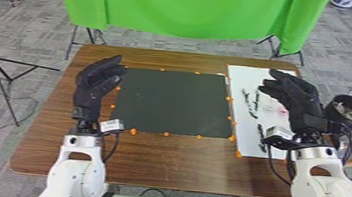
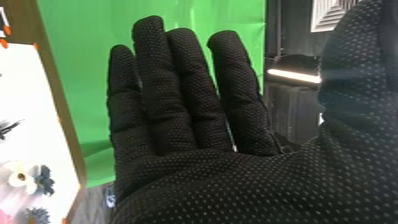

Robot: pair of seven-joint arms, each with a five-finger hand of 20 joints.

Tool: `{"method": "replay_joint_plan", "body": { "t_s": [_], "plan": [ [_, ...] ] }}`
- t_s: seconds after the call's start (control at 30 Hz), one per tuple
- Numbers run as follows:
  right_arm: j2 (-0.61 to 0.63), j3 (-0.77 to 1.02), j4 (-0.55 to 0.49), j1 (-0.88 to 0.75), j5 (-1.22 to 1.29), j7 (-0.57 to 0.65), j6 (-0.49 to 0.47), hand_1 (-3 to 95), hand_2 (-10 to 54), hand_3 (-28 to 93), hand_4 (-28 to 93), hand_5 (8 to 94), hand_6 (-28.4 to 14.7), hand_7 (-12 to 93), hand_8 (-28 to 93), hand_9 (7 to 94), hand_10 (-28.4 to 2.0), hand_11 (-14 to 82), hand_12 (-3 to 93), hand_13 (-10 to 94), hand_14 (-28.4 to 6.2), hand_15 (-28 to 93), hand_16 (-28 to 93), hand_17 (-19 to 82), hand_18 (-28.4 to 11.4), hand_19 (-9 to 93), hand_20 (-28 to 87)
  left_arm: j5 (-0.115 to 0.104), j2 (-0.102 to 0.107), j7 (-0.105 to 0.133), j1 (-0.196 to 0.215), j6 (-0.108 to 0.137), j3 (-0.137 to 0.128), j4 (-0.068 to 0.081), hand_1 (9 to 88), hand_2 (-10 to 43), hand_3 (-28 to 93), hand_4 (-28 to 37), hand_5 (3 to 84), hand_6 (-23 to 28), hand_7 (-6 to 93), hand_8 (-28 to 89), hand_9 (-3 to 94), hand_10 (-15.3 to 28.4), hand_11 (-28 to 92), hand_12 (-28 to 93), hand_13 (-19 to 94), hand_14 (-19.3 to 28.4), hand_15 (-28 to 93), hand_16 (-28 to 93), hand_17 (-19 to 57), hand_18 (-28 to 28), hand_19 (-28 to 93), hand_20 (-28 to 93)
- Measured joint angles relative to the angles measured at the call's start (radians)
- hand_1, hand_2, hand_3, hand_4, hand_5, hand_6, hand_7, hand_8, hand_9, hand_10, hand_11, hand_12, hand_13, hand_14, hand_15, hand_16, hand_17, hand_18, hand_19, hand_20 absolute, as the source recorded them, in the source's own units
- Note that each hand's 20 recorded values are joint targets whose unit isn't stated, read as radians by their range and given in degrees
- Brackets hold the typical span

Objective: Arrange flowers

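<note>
In the head view my left hand (image 1: 93, 88) is over the table's left part, beside the dark mat (image 1: 174, 101), its fingers relaxed and holding nothing. My right hand (image 1: 299, 102) hangs above the white sheet (image 1: 244, 126) at the right, partly covering it. Dark stems (image 1: 250, 104) and a small pink flower (image 1: 282, 110) lie on that sheet. The right wrist view has my right hand (image 2: 213, 175) open with straight fingers and an empty palm. Beyond it, a white flower (image 2: 19, 176) and a dark blue-grey flower (image 2: 44, 180) lie on the white sheet.
Small orange markers line the mat and sheet on the brown table (image 1: 163, 161). A black round container (image 1: 348, 111) stands off the table's right edge. A green cloth (image 1: 192, 10) hangs behind the table, and a black tripod (image 1: 4, 82) stands at the left.
</note>
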Motion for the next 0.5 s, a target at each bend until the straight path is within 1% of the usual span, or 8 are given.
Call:
{"method": "replay_joint_plan", "body": {
  "t_s": [0.13,0.23,0.3,0.43,0.5],
  "plan": [
    [0.004,0.001,-0.001,-0.003,0.002,0.002,0.004,23.8,-9.5,77,-18,56.0,-0.9,16,-9,61.5,-13.7,9.3,16.7,55,-13.2,16,27,30,-14.2,18,44,-0.013,-0.001,-0.002,0.007,0.000,0.000,-0.007,41.7,-9.5,61,-13.5,52.7,-0.3,20.4,-10,53.8,11.9,24,14,47,15.8,28,1,15.4,13.6,23,29],
    [0.005,0.002,-0.005,-0.008,0.000,0.009,0.014,22.0,-9.5,75,-19,55.9,-1.1,16,-9,61.3,-13.8,9.3,16.8,55,-13.5,16,27,30,-14.7,20,45,-0.018,-0.001,-0.002,0.012,0.000,0.000,-0.008,41.7,-9.5,61,-13.5,52.6,-0.2,20.3,-10,53.8,11.9,24,14,47,15.8,28,1,15.3,13.6,23,29],
    [0.006,0.002,-0.012,-0.012,-0.013,0.025,0.030,20.9,-9.5,73,-22,56.0,-1.5,16,-9,61.2,-13.8,9.3,16.8,55,-13.7,16,27,30,-15.0,22,45,-0.020,-0.001,-0.002,0.014,0.000,0.000,-0.008,41.7,-9.5,61,-13.5,52.6,-0.1,20.2,-10,53.9,11.9,24,14,47,15.8,28,1,15.4,13.7,24,29],
    [0.002,0.003,-0.029,-0.015,-0.061,0.068,0.064,19.1,-9.5,67,-28,56.4,-2.5,15,-8,61.3,-14.5,9.6,16.9,56,-14.2,16,27,31,-16.1,30,47,-0.024,-0.001,-0.002,0.014,0.000,-0.001,-0.008,41.9,-9.5,61,-13.4,52.7,-0.1,20.0,-10,53.9,11.9,24,14,48,15.4,28,1,16.6,14.3,28,31],
    [-0.001,0.002,-0.034,-0.017,-0.070,0.085,0.077,22.1,-9.5,60,-28,56.4,-3.2,14,-8,61.4,-14.8,9.7,17.1,57,-14.5,16,27,32,-16.7,35,47,-0.025,-0.001,-0.002,0.015,0.000,-0.001,-0.008,41.8,-9.5,61,-13.2,52.7,-0.1,20.0,-10,53.9,12.0,24,14,48,15.3,29,1,16.5,14.4,29,31]
  ]
}}
